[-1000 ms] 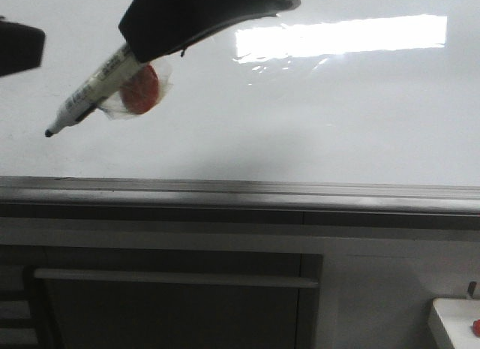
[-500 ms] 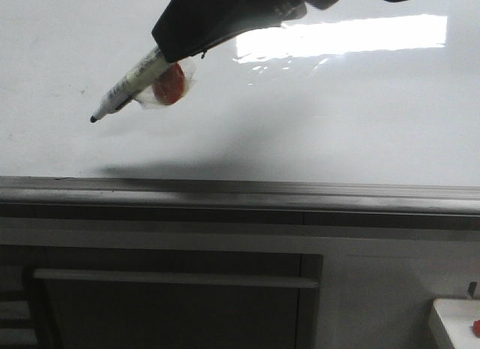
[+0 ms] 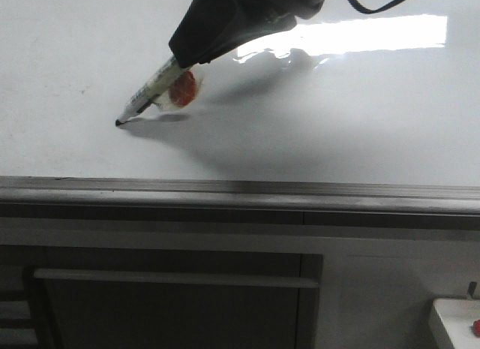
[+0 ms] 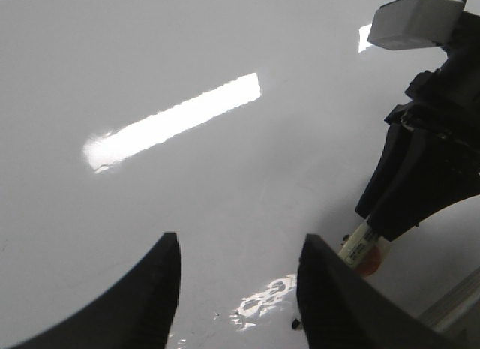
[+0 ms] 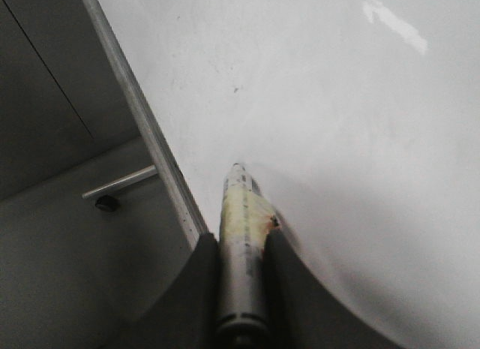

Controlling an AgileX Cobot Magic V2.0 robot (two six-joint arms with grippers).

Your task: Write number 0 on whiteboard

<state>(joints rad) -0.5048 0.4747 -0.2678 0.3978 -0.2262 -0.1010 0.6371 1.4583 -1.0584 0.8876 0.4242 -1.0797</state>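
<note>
Since the earlier frame: the right gripper (image 3: 182,64) has swung rightward and down toward the whiteboard (image 3: 337,124); the marker (image 3: 150,88) tip, then in the air, now meets its own shadow on the surface – touching, as far as I can judge

Right gripper: fingers clamped on the marker barrel; the right wrist view shows the marker (image 5: 241,236) squeezed between both fingers, tip pointing away

Left gripper (image 4: 236,289): fingers spread apart, holding nothing; it hovers in front of the whiteboard, near the right gripper

Whiteboard: stands upright in front of both arms, its grey rim (image 3: 240,188) along the bottom edge; the tip sits on the board a little in from that rim; no stroke of the 0 is visible yet

Handling: board looks stiff, glossy and slick – a tip will glide easily, so light steady pressure; marker light and rigid, best held mid-barrel as now; something red and wrapped (image 3: 184,88) clings to the barrel, unclear what
</note>
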